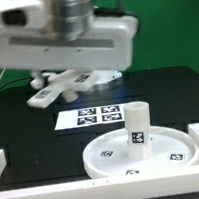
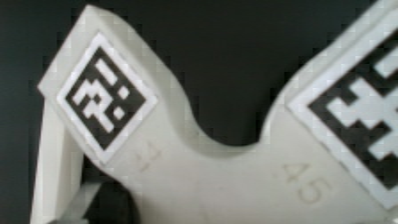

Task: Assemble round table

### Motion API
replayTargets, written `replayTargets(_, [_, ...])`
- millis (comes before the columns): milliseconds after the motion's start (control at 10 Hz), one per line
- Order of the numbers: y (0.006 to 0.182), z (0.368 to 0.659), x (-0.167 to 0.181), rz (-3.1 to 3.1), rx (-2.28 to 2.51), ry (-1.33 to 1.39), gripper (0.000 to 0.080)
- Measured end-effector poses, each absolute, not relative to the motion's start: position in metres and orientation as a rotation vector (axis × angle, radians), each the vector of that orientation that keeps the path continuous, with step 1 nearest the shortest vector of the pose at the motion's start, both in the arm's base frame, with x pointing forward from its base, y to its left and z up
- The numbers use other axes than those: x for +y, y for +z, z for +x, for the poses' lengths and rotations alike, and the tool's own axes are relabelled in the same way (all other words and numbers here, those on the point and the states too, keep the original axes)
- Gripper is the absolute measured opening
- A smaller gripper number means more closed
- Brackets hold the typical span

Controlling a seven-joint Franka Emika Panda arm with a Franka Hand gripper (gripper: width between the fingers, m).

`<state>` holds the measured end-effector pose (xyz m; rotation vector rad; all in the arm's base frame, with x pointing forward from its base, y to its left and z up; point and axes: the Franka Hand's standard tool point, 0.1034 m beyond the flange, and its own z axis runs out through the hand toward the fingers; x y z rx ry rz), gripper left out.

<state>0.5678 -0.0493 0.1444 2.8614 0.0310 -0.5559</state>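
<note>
Round tabletop disc (image 1: 96,168) lies on the surface (image 1: 20,122), leg (image 1: 138,123) upright on it, well apart from the forked tagged piece (image 1: 61,89) under the arm (image 1: 65,36); jaws are already closed on the forked piece, holding it.

There's the arm (image 1: 65,39), filling the upper left of the exterior view: a broad, rounded white casing, soft with blur, shading to grey along its lower edge. At top centre, a grey cylindrical joint, ringed with darker bands.
</note>
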Motion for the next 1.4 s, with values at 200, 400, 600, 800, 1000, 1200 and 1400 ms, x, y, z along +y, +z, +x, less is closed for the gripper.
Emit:
replayTargets(200, [0.131, 0.572, -0.011, 2.871, -0.029, -0.432, 0.0433])
replayTargets(400, [0.126, 0.562, -0.019, 2.908, -0.079, -0.389, 0.0433])
replayTargets(600, [0.127, 0.564, -0.017, 2.89, -0.051, -0.384, 0.0433])
replayTargets(800, [0.137, 0.561, 0.001, 2.782, 0.076, -0.407, 0.0433])
replayTargets(1000, [0.13, 0.562, 0.015, 2.747, 0.1, -0.408, 0.0433])
replayTargets(1200, [0.125, 0.562, 0.021, 2.745, 0.107, -0.41, 0.0433])
replayTargets(1400, [0.123, 0.565, 0.027, 2.746, 0.099, -0.401, 0.0433])
